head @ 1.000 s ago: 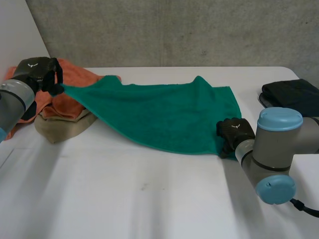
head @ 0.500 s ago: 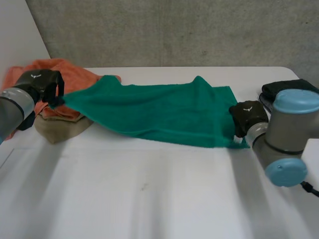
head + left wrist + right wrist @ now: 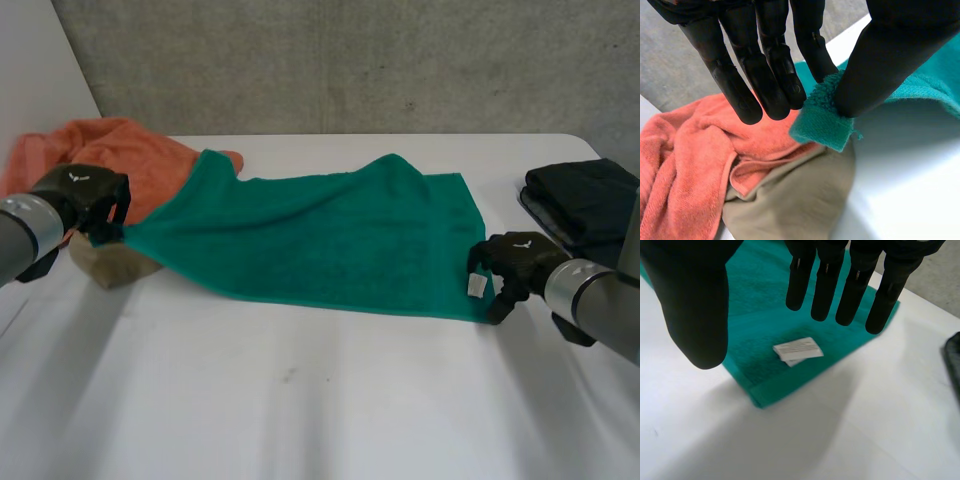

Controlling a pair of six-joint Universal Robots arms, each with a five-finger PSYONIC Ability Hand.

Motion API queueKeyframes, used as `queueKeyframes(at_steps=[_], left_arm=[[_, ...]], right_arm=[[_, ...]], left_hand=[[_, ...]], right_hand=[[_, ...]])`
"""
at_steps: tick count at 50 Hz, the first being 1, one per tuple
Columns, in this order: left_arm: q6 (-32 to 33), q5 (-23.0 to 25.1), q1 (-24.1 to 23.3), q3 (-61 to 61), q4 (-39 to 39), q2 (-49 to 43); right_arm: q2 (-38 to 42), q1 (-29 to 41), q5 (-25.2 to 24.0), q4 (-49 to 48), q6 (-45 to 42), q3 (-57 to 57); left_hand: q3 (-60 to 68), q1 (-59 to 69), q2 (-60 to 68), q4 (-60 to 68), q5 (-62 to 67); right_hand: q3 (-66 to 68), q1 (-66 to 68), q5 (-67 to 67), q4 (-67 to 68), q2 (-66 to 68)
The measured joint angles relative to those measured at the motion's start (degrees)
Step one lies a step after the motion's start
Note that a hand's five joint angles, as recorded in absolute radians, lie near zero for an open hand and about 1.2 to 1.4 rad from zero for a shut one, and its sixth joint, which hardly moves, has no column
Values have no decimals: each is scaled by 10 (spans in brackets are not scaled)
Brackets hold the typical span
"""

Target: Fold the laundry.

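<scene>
A green towel (image 3: 320,240) lies spread across the middle of the white table. My left hand (image 3: 85,195) pinches its near left corner (image 3: 822,120) between thumb and fingers, holding that corner just above the beige cloth (image 3: 795,200). My right hand (image 3: 515,262) hovers open above the towel's near right corner (image 3: 775,370), fingers (image 3: 855,285) straight and apart from the thumb, touching nothing. A white label (image 3: 797,350) lies on that corner, which rests flat on the table.
An orange towel (image 3: 120,150) and the beige cloth (image 3: 115,265) are piled at the table's left edge, by my left hand. A dark folded cloth (image 3: 585,195) lies at the right edge. The table's (image 3: 300,400) front half is bare.
My right hand has let go of the towel's near right corner and drawn back to the right; the corner now lies flat. My left hand has pulled its corner lower and nearer.
</scene>
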Motion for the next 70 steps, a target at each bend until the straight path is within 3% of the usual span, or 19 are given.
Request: queueKeyframes(at_steps=[14, 44, 47, 50, 52, 56, 62, 70], left_arm=[[-43, -37, -25, 85, -16, -43], [-44, -35, -28, 84, -16, -41], [-44, -35, -28, 84, -16, -41], [-43, -35, -28, 82, -16, -41], [-42, -35, -28, 79, -17, -41], [-41, -35, -28, 69, -22, -37], [-15, -34, -27, 32, -54, -16], [134, -25, -14, -79, -161, 47]], right_arm=[[61, 37, 7, -92, -2, 3], [128, 53, 59, -156, -26, -67], [135, 53, 63, -156, -27, -79], [141, 52, 68, -155, -27, -89], [141, 52, 70, -155, -27, -93], [125, 52, 72, -152, -27, -87], [37, 40, 64, -126, -59, -41], [-92, -19, 41, 40, -279, 57]], left_hand=[[0, 0, 0, 0, 0], [0, 0, 0, 0, 0], [0, 0, 0, 0, 0], [0, 0, 0, 0, 0], [0, 0, 0, 0, 0], [0, 0, 0, 0, 0], [0, 0, 0, 0, 0], [0, 0, 0, 0, 0]], right_hand=[[0, 0, 3, 0, 0], [33, 27, 49, 29, 28], [98, 94, 110, 94, 97], [307, 313, 317, 304, 313], [357, 338, 366, 358, 360], [364, 338, 369, 368, 360], [364, 338, 369, 368, 360], [364, 338, 369, 368, 360]])
